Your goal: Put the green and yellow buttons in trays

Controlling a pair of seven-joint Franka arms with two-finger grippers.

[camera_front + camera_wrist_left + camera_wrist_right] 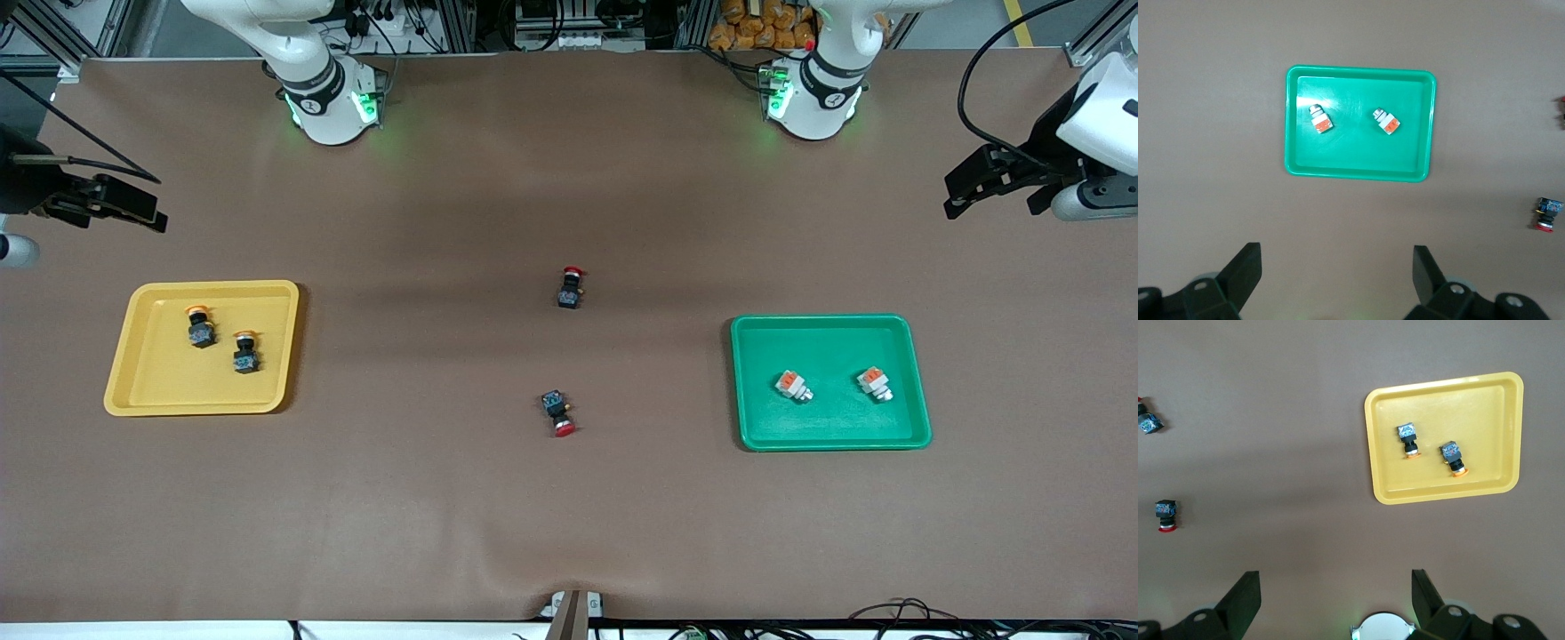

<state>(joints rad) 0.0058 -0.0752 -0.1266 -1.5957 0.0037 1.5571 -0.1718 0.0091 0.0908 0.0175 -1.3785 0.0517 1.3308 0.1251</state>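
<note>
**Brown table, two trays loaded, arms raised**

Brown tabletop, both arms waiting at its ends.

- Left gripper: spread wide, holding nothing, raised over bare table at the left arm's end, well apart from the green tray.
- Green tray: two white-bodied buttons with orange parts, side by side, apart.
- Right gripper: spread wide, holding nothing, raised over the right arm's end, well apart from the yellow tray.
- Yellow tray: two black-bodied buttons with orange-yellow caps, close together.
- Two red-capped switches on bare table between the trays.
</note>
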